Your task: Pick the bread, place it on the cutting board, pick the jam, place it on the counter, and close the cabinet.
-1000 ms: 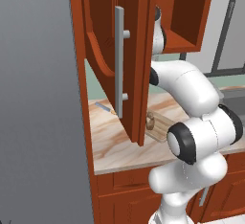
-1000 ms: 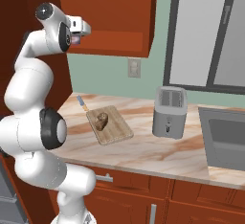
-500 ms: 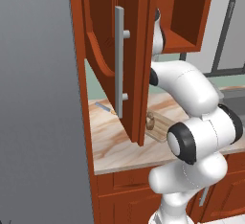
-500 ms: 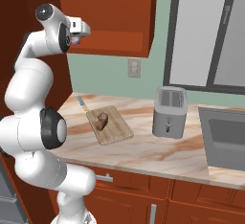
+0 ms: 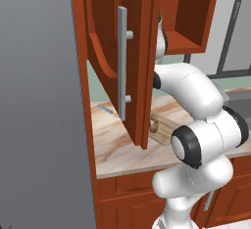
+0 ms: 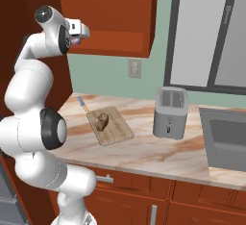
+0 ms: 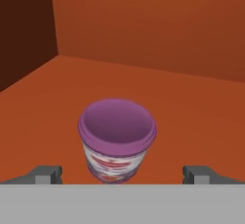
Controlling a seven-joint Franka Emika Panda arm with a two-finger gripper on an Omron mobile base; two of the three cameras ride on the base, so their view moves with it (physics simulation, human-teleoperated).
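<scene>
Left base view: one cabinet (image 5: 147, 37), door swung wide with grey bar handle toward camera; arm reaching up behind door into the opening; one bread (image 5: 154, 124) upright on one cutting board (image 5: 164, 129), near back of counter (image 5: 115, 149). Right base view: hand raised at lower left corner of cabinet; bread on left part of board, board toward left end of counter; one toaster (image 6: 169, 112) further right, well apart. Hand view: gripper (image 7: 122, 174) released, tips spread wide; one jam (image 7: 116, 140) upright on cabinet floor, purple lid up, straight ahead and centred between tips, not yet between them. Long axis vertical. Judgement: short straight advance, then closing on jar.
</scene>
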